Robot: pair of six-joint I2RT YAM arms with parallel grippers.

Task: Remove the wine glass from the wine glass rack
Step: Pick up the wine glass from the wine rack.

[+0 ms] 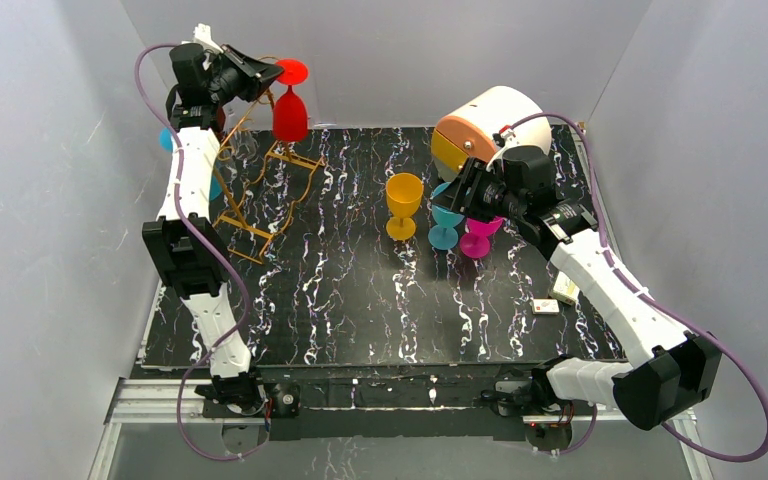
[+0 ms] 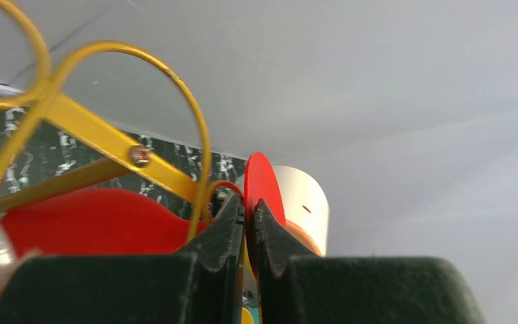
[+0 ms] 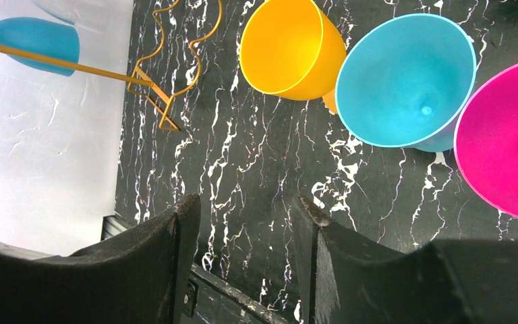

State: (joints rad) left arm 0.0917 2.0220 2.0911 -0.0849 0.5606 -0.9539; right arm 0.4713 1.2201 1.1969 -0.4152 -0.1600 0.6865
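A red wine glass (image 1: 290, 112) hangs upside down from the top of the gold wire wine glass rack (image 1: 260, 190) at the back left. My left gripper (image 1: 268, 78) is up at the rack's top, shut on the thin edge of the glass's round red foot (image 2: 264, 185). In the left wrist view the gripper (image 2: 249, 206) pinches that foot beside a curled rack loop (image 2: 199, 128), with the red bowl (image 2: 88, 219) lower left. My right gripper (image 1: 462, 195) hovers open over the cups at the middle right. Between its fingers (image 3: 246, 202) there is only table.
Yellow (image 1: 404, 205), teal (image 1: 445, 230) and magenta (image 1: 477, 240) glasses stand upright mid-table. A blue glass (image 3: 34, 37) hangs on the rack's far-left side. A white and orange cylinder (image 1: 485, 125) lies at the back right. Two small items (image 1: 550, 305) lie near the right arm.
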